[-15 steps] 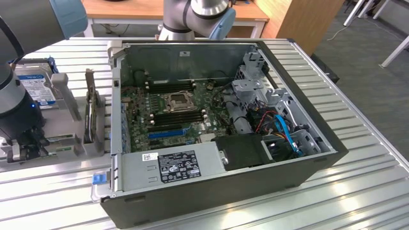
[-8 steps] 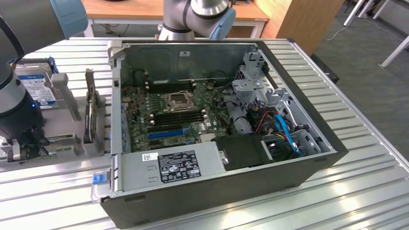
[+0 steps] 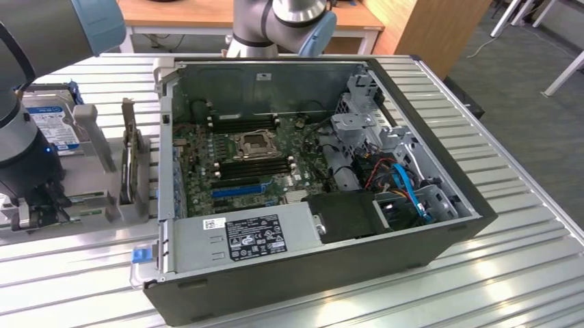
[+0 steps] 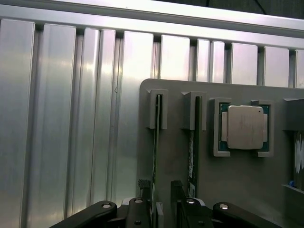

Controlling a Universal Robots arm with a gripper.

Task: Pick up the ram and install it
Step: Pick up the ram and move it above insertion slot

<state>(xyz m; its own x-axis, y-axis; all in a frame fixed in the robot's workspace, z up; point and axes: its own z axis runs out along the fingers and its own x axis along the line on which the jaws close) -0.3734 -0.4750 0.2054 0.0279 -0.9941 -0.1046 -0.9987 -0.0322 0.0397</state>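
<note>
- Exterior view: the open computer case (image 3: pixel 273 290) lies on the slatted metal worktop (image 3: pixel 520 273), with the motherboard (image 3: pixel 246 160) and its black memory slots (image 3: pixel 256 166) exposed.
- Exterior view: a grey holder (image 3: pixel 91 181) stands just beside the case, on the exterior view's left. It carries a hard drive (image 3: pixel 48 123) at its far end and an upright expansion card (image 3: pixel 130 154) nearest the case.
- Exterior view: the claw (image 3: pixel 32 210) hangs low at the near left corner of the holder.
- Wrist view: the ram (image 4: pixel 156 137) stands edge-on in a holder slot, not yet lifted.
- Wrist view: the claw (image 4: pixel 160 197) is open, one finger on each side of the ram.
- Wrist view: a second stick (image 4: pixel 194 142) sits in the next slot, outside the fingers. A processor (image 4: pixel 244 127) lies in a pocket beyond it.
</note>
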